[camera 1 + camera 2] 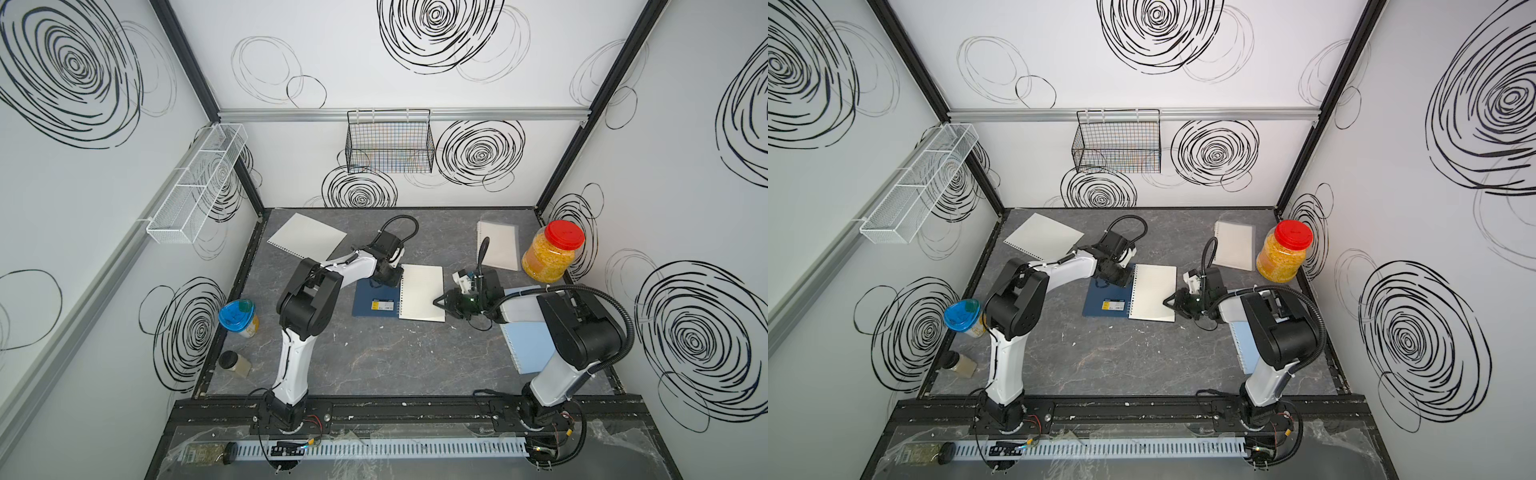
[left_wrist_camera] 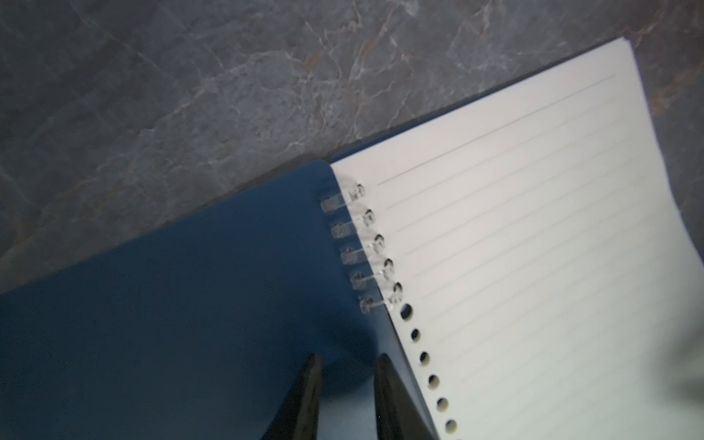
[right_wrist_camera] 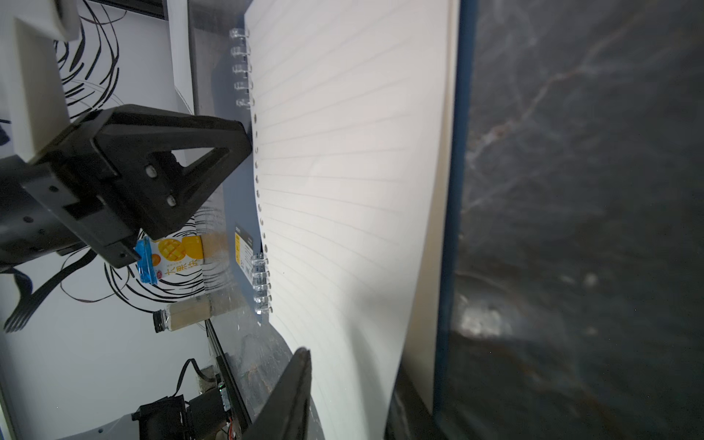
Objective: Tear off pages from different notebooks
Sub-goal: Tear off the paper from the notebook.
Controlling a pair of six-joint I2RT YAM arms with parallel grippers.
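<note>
We are looking into a robot test cell in a lab. White panels (image 1: 353, 62) printed with black scribbled spirals (image 1: 434, 33) box in a grey marble-look tabletop (image 1: 395, 357), joined by aluminium framing (image 1: 403, 113). A left arm (image 1: 307, 299) and a right arm (image 1: 582, 328) are bolted to a black rail (image 1: 415, 409) at the near edge, beside a slotted cable duct (image 1: 395, 449). A black wire basket (image 1: 390, 143) hangs on the far wall and a white mesh basket (image 1: 199, 183) on the left.

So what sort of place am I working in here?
Most likely a purpose-built robot test cell, not a home or office: white panel walls printed with black scribbled swirls, black metal frame posts, and a grey marble-look tabletop with a black mounting rail along its front.
</note>
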